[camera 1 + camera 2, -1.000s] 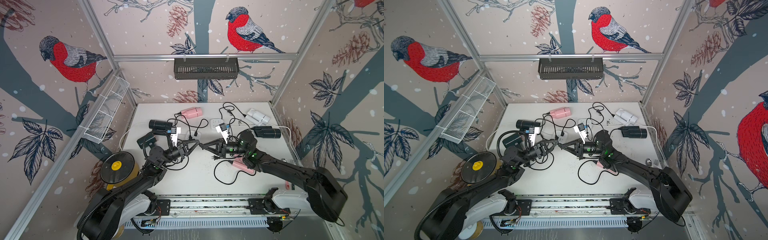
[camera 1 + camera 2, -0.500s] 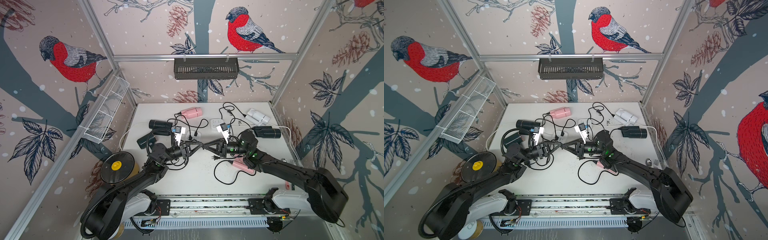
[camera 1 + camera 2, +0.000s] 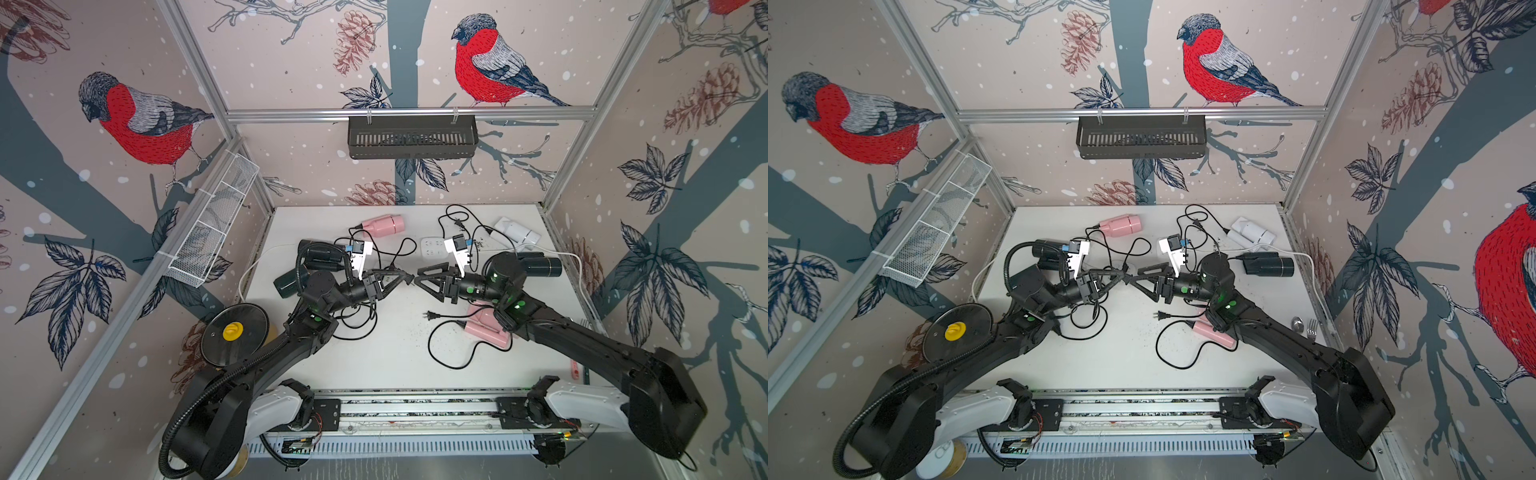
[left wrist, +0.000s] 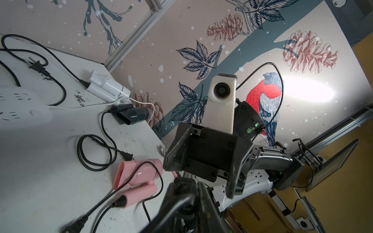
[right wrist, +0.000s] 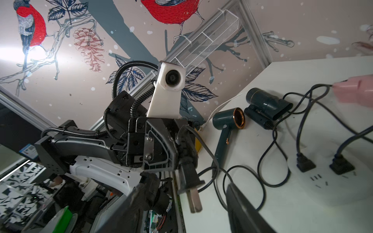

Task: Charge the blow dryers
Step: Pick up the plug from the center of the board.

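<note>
Above the counter (image 3: pixel 395 353), the left gripper (image 3: pixel 406 277) pinched a black plug (image 5: pixel 188 175), prongs jutting past its tips, nose to nose with the spread right gripper (image 3: pixel 417 276). The power strip (image 3: pixel 431 248) lay just beyond, with the blow dryers (image 3: pixel 382 224) scattered around.

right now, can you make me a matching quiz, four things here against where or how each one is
Things:
1 white dryer
2 plug
3 right gripper
4 front pink dryer

Place or state:
a pinched in the left gripper
b back right corner of the table
c jaws apart, nothing between them
d lying partly under the right arm

Pairs: 1-b, 2-a, 3-c, 4-d
</note>
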Robot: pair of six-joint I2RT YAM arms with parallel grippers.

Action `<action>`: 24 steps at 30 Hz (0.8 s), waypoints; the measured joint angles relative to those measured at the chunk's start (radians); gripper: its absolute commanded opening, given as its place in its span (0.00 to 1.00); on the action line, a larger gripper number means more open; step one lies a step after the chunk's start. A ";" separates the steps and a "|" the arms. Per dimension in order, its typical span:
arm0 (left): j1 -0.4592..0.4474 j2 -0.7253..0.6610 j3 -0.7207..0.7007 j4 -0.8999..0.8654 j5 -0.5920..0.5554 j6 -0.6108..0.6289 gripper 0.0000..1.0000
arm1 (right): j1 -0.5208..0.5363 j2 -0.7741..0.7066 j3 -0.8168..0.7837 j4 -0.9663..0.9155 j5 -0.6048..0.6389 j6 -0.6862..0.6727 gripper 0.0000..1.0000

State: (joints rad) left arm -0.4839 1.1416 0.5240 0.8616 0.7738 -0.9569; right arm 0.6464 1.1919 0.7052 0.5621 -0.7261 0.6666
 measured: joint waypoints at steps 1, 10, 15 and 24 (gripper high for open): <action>0.004 0.008 0.014 -0.014 0.000 0.008 0.10 | -0.002 -0.006 0.014 -0.031 0.021 -0.023 0.71; 0.032 0.022 0.119 -0.174 -0.042 0.074 0.10 | -0.005 -0.064 0.043 -0.187 0.210 -0.147 0.81; 0.033 0.015 0.182 -0.303 -0.070 0.143 0.10 | -0.005 -0.096 0.050 -0.256 0.344 -0.197 0.82; 0.042 0.033 0.222 -0.487 -0.155 0.243 0.10 | -0.005 -0.152 0.050 -0.292 0.521 -0.253 0.93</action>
State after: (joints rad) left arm -0.4423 1.1748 0.7460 0.3748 0.6186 -0.7143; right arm 0.6418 1.0397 0.7547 0.2703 -0.2050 0.4133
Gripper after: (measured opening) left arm 0.174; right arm 0.895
